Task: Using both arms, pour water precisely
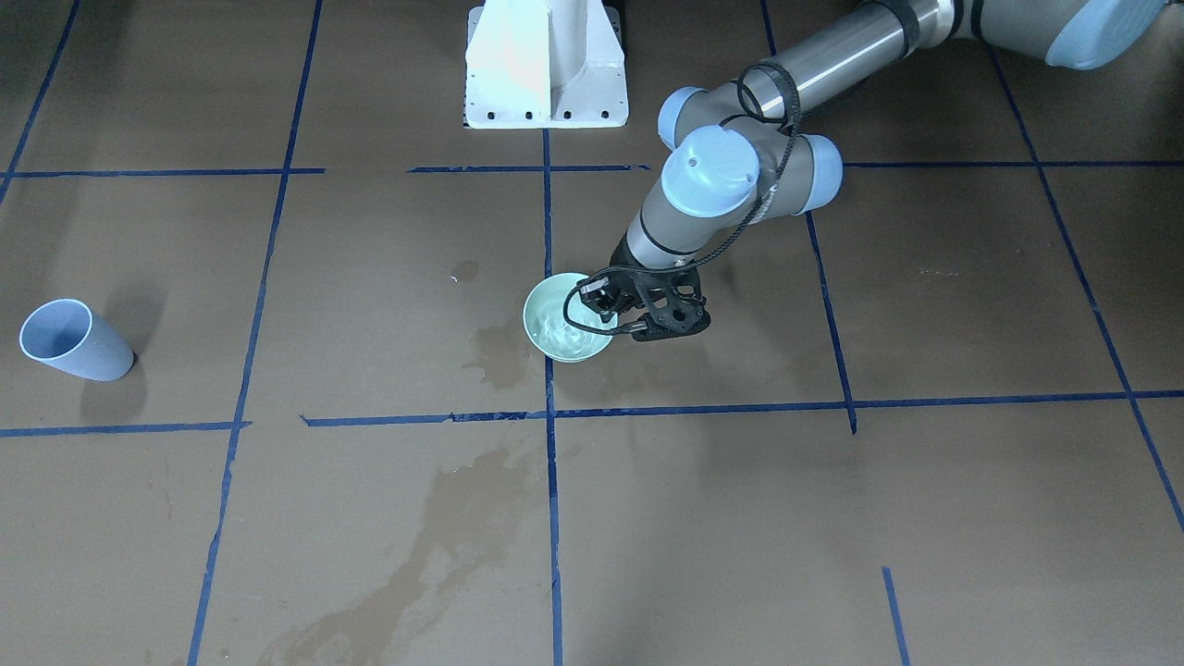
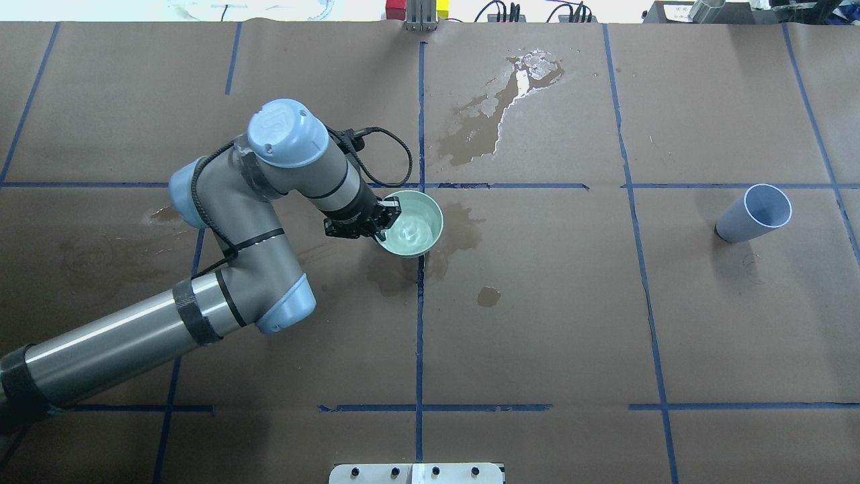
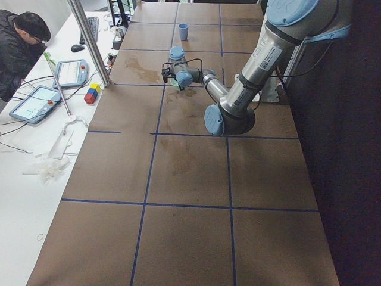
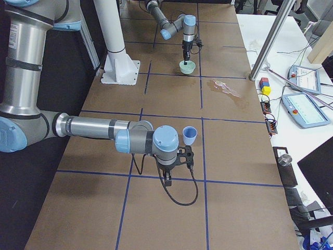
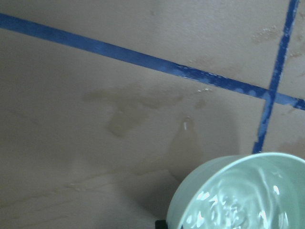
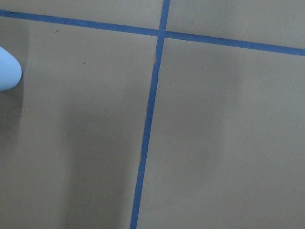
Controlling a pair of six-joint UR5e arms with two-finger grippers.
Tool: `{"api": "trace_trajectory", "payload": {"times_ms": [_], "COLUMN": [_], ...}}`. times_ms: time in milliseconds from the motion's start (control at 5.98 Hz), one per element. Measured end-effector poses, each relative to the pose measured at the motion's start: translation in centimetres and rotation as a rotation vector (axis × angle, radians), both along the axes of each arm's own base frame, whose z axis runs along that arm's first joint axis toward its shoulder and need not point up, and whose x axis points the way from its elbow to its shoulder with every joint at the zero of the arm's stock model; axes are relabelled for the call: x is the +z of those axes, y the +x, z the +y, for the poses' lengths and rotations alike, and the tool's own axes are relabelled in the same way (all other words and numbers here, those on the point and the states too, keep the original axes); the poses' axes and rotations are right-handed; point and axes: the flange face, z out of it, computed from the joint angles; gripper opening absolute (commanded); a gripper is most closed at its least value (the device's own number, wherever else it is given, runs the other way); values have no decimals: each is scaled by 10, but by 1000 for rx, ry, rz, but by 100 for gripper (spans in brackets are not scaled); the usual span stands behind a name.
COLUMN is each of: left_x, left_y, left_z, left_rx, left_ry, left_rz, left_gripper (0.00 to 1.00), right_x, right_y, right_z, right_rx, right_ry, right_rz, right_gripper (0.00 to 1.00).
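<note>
A pale green bowl sits near the table's middle and holds clear water with a rippling, shiny surface. My left gripper points down and is shut on the bowl's rim on my side. I cannot tell whether the bowl touches the table. A light blue cup stands far off on my right. My right gripper hangs well above the table beside the cup, apart from it. It shows only in the exterior right view, and it is open.
Wet stains lie around the bowl, and a larger puddle lies further out. The white pedestal stands at my base. A metal post, coloured blocks, tablets and an operator are at the far side.
</note>
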Motion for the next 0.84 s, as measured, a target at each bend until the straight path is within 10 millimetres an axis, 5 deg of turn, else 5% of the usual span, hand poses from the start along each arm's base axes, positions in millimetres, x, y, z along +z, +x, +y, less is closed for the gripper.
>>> {"api": "trace_trajectory", "payload": {"times_ms": [335,502,669,837], "left_x": [-4,-4,-5,-5], "left_y": [18,24,25,26], "left_z": [12,16,17,17], "left_rx": [-1,-7,-9,-10], "left_ry": [14,23,27,26], "left_rz": [-9,-14,-15,-17], "left_gripper": [21,44,82,99], "right_x": [2,2,2,1], "right_y": [0,0,0,0], "right_z": [0,0,0,-1], "right_rx": [0,0,0,-1], "right_ry": [-4,-4,-4,1], "right_rz": [0,0,0,0], "right_gripper": [100,100,100,100]}}
